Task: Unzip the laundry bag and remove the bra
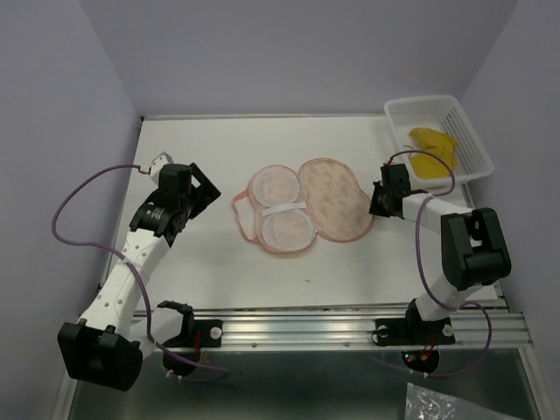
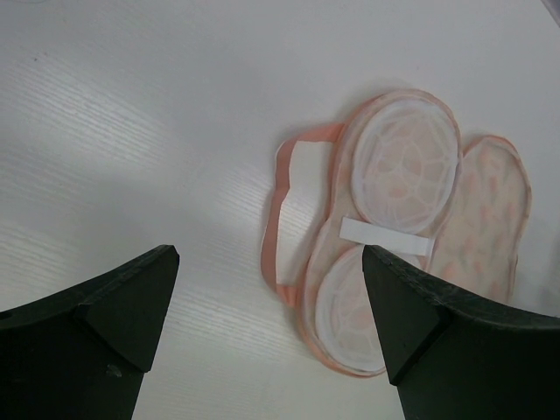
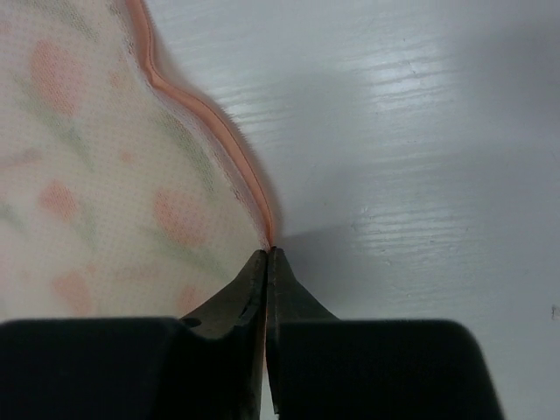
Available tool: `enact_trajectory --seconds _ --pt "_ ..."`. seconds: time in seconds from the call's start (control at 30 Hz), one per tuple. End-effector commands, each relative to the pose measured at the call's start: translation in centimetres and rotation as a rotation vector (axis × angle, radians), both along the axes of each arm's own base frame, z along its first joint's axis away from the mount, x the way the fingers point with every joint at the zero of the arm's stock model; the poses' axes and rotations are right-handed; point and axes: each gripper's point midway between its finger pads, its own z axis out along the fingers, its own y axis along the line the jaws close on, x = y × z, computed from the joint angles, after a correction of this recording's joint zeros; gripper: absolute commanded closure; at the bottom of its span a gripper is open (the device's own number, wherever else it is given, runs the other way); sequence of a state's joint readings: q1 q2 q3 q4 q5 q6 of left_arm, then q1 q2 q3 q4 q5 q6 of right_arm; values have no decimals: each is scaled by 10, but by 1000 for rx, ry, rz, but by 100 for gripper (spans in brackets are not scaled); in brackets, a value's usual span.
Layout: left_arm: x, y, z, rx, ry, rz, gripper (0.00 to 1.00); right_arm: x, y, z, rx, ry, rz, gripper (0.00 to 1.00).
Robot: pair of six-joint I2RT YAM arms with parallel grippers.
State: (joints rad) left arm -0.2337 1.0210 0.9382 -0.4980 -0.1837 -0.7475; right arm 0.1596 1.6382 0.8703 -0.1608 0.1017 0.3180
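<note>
The laundry bag [image 1: 308,206] lies unzipped and spread flat mid-table, a mesh flap with orange marks on the right and two white round cups with a white strap on the left. Its pink loop [image 1: 238,208] sticks out at the left. The yellow bra [image 1: 433,149] lies in the white basket at the back right. My right gripper [image 1: 374,203] is shut on the bag's pink right edge; the right wrist view shows the edging [image 3: 210,114] running into the shut tips [image 3: 268,252]. My left gripper [image 1: 210,188] is open and empty left of the bag [image 2: 411,236], with the jaws wide apart [image 2: 267,254].
The white lattice basket [image 1: 475,140] stands at the back right corner, just behind my right arm. A metal rail [image 1: 350,328] runs along the table's near edge. Purple walls close in the left, back and right sides.
</note>
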Motion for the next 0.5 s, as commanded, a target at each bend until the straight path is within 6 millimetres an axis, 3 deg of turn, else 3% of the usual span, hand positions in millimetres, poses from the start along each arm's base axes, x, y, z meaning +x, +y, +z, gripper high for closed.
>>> enact_trajectory --seconds 0.0,0.37,0.47 --pt "10 3 13 19 -37 -2 1 17 3 21 -14 -99 27 99" --pt "11 2 0 25 -2 -17 1 33 -4 114 -92 -330 102 99" --pt "11 3 -2 31 6 -17 1 32 3 137 -120 -370 146 99"
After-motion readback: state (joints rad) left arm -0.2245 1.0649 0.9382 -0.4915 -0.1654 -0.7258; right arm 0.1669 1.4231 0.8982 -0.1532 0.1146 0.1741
